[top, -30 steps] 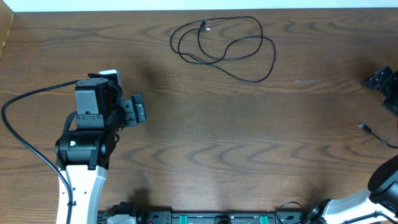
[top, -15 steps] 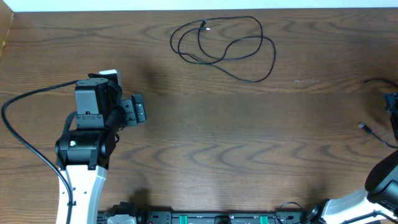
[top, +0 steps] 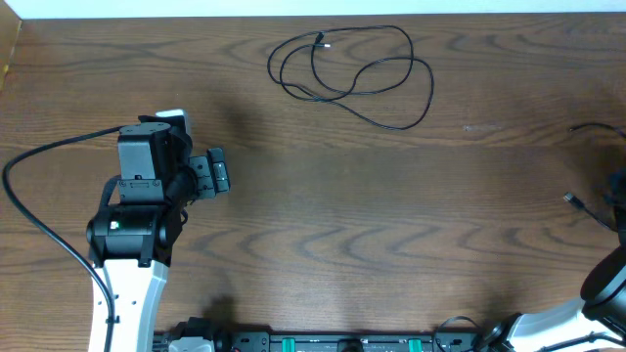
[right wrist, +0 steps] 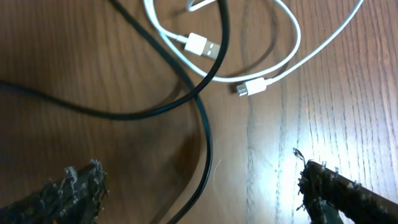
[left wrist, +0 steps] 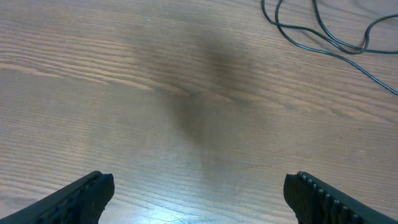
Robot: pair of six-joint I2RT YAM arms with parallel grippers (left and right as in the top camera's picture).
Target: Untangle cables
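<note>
Both sets of jaws stand wide apart holding nothing, the left gripper (left wrist: 199, 190) above the tabletop (top: 391, 215) near a loosely looped black cable (top: 377, 69) by its far edge, the right gripper (right wrist: 202, 186) over a white cable (right wrist: 198, 45) crossed by a second black cable (right wrist: 202, 118).

"Where did the black one lie?"

"One thin black cable (top: 430, 86) lay flat in loose, overlapping loops at the far middle of the table (top: 391, 225), a small plug end (top: 321, 40) inside the loops."

"And the white?"

"The white cable (right wrist: 186, 40) lay curled beneath my right wrist, its broad plug (right wrist: 204, 46) and small plug (right wrist: 252, 88) near each other. A second black cable (right wrist: 205, 118) crossed it."
</note>
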